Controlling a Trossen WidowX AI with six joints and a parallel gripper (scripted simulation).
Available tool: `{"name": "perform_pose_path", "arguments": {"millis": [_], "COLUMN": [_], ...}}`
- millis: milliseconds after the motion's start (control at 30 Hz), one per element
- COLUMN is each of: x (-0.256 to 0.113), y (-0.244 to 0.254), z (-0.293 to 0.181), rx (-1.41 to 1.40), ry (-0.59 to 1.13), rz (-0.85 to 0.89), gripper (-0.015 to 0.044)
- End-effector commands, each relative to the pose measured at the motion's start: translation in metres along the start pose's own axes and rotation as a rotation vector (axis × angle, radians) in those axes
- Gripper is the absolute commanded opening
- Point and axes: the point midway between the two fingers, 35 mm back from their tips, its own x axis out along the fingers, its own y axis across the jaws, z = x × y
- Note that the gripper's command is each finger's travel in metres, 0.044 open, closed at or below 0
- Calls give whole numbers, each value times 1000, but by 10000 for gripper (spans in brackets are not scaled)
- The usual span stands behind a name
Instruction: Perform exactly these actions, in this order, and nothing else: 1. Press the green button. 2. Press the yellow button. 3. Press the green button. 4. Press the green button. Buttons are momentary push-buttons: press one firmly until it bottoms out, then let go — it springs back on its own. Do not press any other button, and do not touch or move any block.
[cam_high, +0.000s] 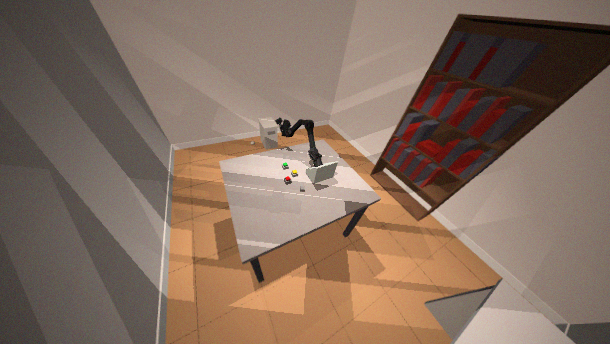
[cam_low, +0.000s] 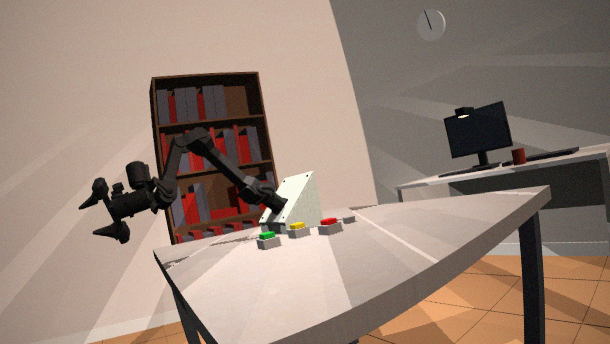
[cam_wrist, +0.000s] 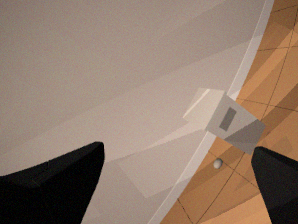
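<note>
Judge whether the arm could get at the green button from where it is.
Probably yes: the tool hangs open beyond the table, and nothing visible stands over the green button.

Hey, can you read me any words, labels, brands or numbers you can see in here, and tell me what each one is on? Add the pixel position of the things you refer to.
There are none I can read. The wall clock (cam_low: 431, 25) has a dark hand but no numbers I can make out. The monitor screen (cam_low: 478, 131) is dark, with no text. The books (cam_high: 450, 100) (cam_low: 186, 105) show plain red and gray spines, too coarse for any titles. The green button (cam_high: 285, 164) (cam_low: 267, 235) shows no readable label.
</note>
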Motion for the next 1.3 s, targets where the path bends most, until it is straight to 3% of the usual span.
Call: {"name": "perform_pose_path", "arguments": {"millis": [0, 133, 267, 600, 967, 1267], "x": [-1, -43, -87, -221, -368, -443], "y": [-1, -12, -17, -27, -39, -49], "z": [-4, -86, -133, -197, -177, -106], "rx": [-8, -187, -333, -743, -1307, -1873], "ry": [15, 321, 541, 1052, 1539, 1786], "rz": [-8, -132, -181, -164, 80, 474], "gripper": [400, 400, 400, 400, 400, 400]}}
